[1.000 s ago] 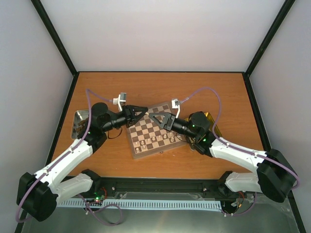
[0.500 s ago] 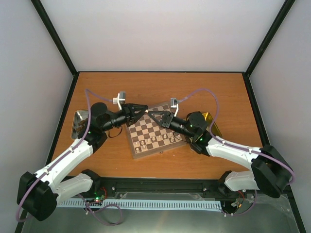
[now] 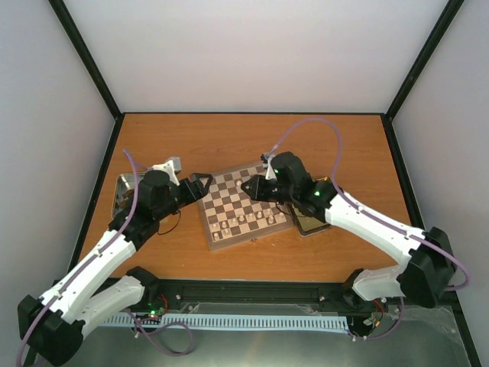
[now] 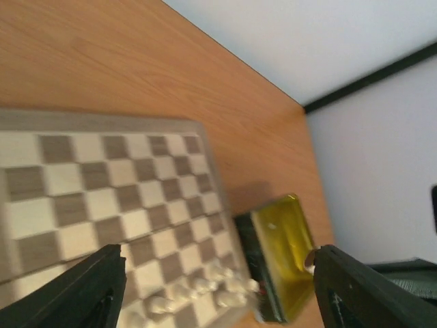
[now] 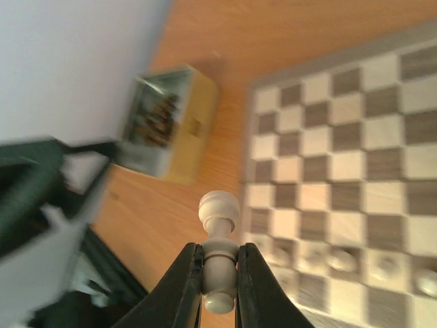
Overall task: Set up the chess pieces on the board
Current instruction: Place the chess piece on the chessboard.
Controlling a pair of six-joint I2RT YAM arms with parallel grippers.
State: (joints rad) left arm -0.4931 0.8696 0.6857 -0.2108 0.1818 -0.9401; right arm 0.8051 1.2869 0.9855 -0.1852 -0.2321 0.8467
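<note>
Left jaws pulled back, open; right jaws pinch cream pawn over board.

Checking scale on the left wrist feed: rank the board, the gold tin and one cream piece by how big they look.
Largest to smallest: board, gold tin, cream piece. The gaps are wide, so nearness leaves the order sure.

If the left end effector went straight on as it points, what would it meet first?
Likely the board, near the cream chess pieces framed between the fingers of the open left end effector; depth is unclear.
</note>
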